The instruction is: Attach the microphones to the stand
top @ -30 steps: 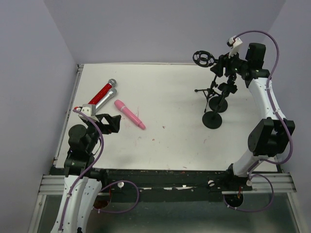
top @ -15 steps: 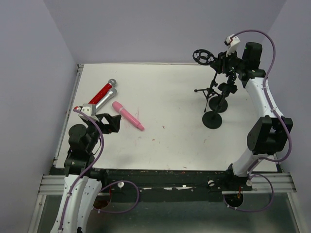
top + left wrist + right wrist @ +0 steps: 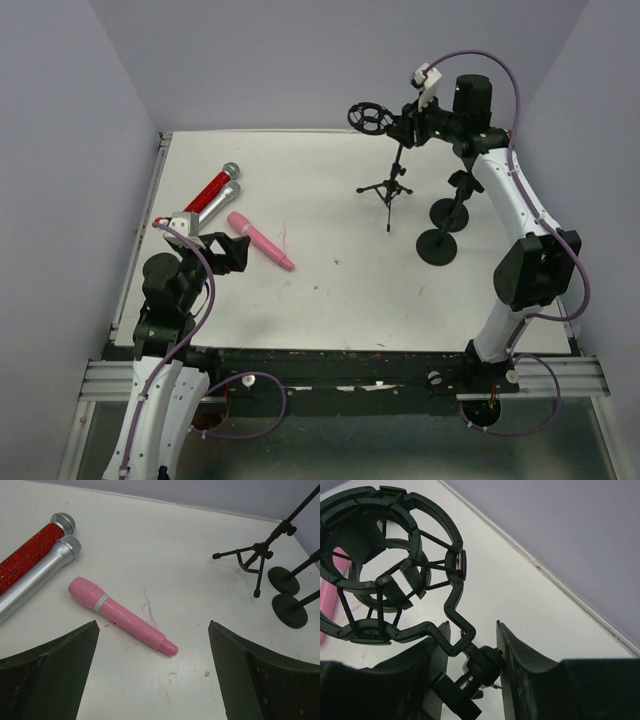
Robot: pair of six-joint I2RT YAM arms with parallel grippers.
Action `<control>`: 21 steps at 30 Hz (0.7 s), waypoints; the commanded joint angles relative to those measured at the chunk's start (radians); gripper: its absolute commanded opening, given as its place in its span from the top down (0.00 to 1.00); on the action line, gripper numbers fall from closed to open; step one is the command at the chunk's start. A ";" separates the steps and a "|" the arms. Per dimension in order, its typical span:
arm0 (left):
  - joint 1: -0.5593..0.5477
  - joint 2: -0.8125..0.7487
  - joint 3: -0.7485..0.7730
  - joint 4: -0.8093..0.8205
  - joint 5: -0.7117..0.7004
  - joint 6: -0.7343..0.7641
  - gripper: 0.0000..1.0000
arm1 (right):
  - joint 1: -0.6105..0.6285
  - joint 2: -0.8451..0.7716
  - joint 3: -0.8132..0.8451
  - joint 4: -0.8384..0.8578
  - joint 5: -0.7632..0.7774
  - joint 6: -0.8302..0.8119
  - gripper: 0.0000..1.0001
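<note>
Three microphones lie at the table's left: a pink one (image 3: 262, 241) (image 3: 120, 615), a silver-grey one (image 3: 212, 202) (image 3: 40, 575) and a red one (image 3: 208, 188) (image 3: 30, 555), the last two side by side. My left gripper (image 3: 232, 253) (image 3: 152, 670) is open, well above the table near the pink microphone. The tripod stand (image 3: 388, 190) (image 3: 257, 555) carries a round shock mount (image 3: 369, 117) (image 3: 375, 565). My right gripper (image 3: 408, 128) (image 3: 472, 630) is shut on the stand's swivel joint (image 3: 485, 667), just below the mount.
Two round-base stands (image 3: 437, 246) (image 3: 449, 214) sit at the right, seen too in the left wrist view (image 3: 290, 610) (image 3: 283, 580). Purple walls enclose the table on three sides. Small red stains mark the white tabletop (image 3: 330, 290).
My right gripper closed on the stand's top joint and carried the tripod stand leftward, away from the two round-base stands. The left arm and the other two microphones have stayed put, but the pink one has rolled slightly left.
</note>
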 commanded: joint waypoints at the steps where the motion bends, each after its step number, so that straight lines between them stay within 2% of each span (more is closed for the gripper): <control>1: 0.000 0.004 0.004 0.016 0.026 0.011 0.01 | 0.103 0.008 0.090 -0.029 -0.043 -0.010 0.82; 10: 0.001 0.020 0.007 0.017 0.027 0.013 0.01 | 0.307 -0.004 0.060 -0.072 -0.017 -0.053 0.80; 21: 0.001 0.032 0.005 0.016 0.032 -0.002 0.01 | 0.341 -0.108 -0.150 -0.063 -0.055 -0.116 0.71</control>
